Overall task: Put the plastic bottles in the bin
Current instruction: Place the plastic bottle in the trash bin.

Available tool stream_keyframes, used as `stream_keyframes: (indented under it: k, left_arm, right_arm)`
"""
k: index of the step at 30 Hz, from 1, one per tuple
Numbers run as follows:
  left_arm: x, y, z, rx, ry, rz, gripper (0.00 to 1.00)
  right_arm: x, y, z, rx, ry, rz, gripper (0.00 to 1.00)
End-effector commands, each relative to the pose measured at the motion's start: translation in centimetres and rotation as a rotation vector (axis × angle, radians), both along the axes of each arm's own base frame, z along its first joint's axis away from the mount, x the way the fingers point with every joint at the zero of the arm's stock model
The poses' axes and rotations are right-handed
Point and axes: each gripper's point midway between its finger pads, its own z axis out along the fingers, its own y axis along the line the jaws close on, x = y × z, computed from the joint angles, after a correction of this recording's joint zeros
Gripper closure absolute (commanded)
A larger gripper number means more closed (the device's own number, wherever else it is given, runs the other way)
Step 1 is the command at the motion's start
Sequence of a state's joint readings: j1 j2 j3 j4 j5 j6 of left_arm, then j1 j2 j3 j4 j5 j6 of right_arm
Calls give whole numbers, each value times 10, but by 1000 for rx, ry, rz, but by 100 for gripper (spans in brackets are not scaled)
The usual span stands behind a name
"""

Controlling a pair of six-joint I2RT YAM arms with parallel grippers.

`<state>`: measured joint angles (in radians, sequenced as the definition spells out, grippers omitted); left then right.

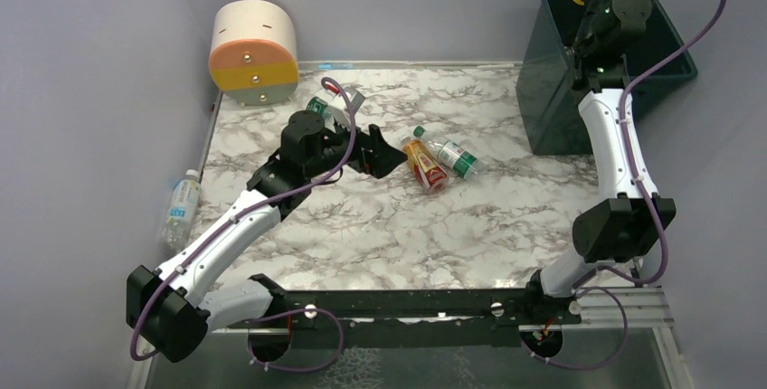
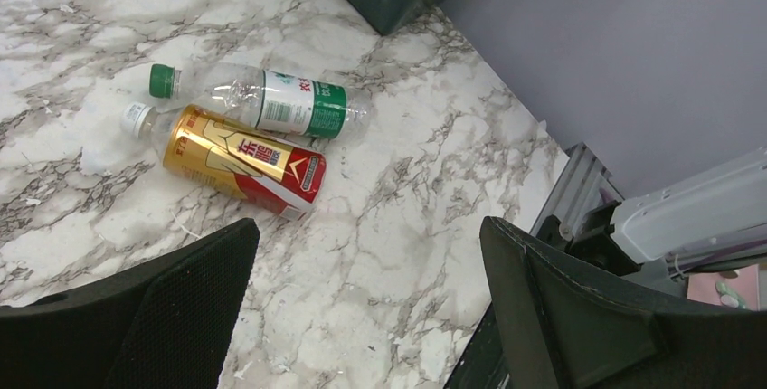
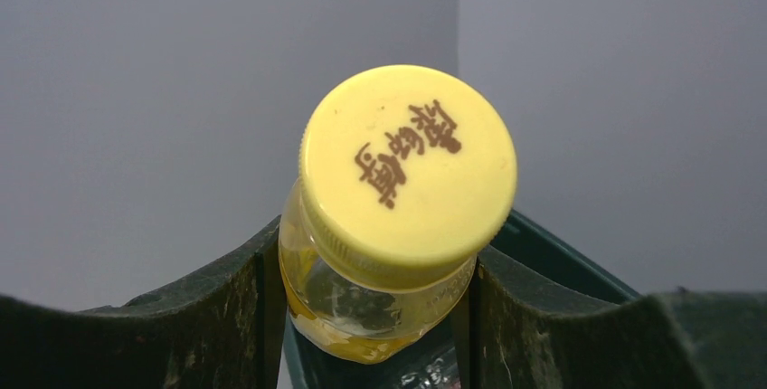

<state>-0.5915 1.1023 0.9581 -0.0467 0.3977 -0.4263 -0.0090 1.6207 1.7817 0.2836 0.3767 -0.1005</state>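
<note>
**Yellow-cap bottle hanging over the bin, two more mid-desk**

The yellow-capped bottle [image 3: 407,172] is pinched at the neck by the right tool [image 3: 371,262]. The jaws are closed snug on it, and it's held up above the bin [image 1: 543,90], whose rim shows just under it. The bin sits at the desk's [image 1: 380,235] 2 o'clock corner, tight against the back wall.

Near the middle, a gold-and-red bottle [image 2: 244,158] and a green-label bottle [image 2: 271,104] lie on their sides, touching. The left tool [image 2: 366,235] hovers just at their 9 o'clock, jaws spread wide with nothing in them. There's plenty of bare marble from 3 to 6 o'clock of that pair.

A half-hidden bottle [image 1: 324,109] lies behind the left arm. A pale bottle [image 1: 181,208] has ended up past the desk's 9 o'clock edge, by the wall. The drum [image 1: 253,52] is at 11 o'clock.
</note>
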Motion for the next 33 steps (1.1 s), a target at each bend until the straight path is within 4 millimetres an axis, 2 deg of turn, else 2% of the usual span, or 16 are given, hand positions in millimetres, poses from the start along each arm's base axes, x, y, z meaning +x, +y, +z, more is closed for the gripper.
stream_keyframes:
  k: [1, 6, 10, 13, 17, 21, 23, 24, 27, 30, 33]
  left_arm:
    - [-1, -7, 15, -23, -29, -36, 1]
    - [1, -6, 16, -7, -32, -33, 1]
    - [0, -6, 13, 0, -28, -32, 1]
    - [1, -5, 11, 3, -27, -29, 1]
    - [0, -5, 9, 9, -24, -29, 1]
    - [0, -4, 8, 12, -23, -24, 1]
    - [0, -3, 6, 15, -20, -24, 1]
    - [-1, -3, 5, 15, -18, -24, 1]
    - [0, -2, 4, 15, -19, -21, 1]
    - [0, -4, 2, 13, -11, -20, 1]
    - [4, -5, -2, 15, 6, -12, 1]
  right_arm:
    - [10, -22, -17, -4, 43, -100, 55]
    - [28, -42, -46, 76, 134, -125, 49]
    - [37, -55, -62, 125, 187, -131, 49]
    - [44, -63, -75, 158, 236, -133, 43]
    - [51, -65, -85, 207, 277, -95, 25]
    - [50, -67, -87, 233, 279, -68, 24]
    - [49, -66, -86, 245, 278, -56, 18]
    - [49, -64, -83, 244, 278, -41, 14]
    - [45, -51, -70, 243, 258, 35, 11]
    - [36, -25, -49, 240, 222, 168, 10]
    - [27, 5, -39, 247, 212, 326, 9]
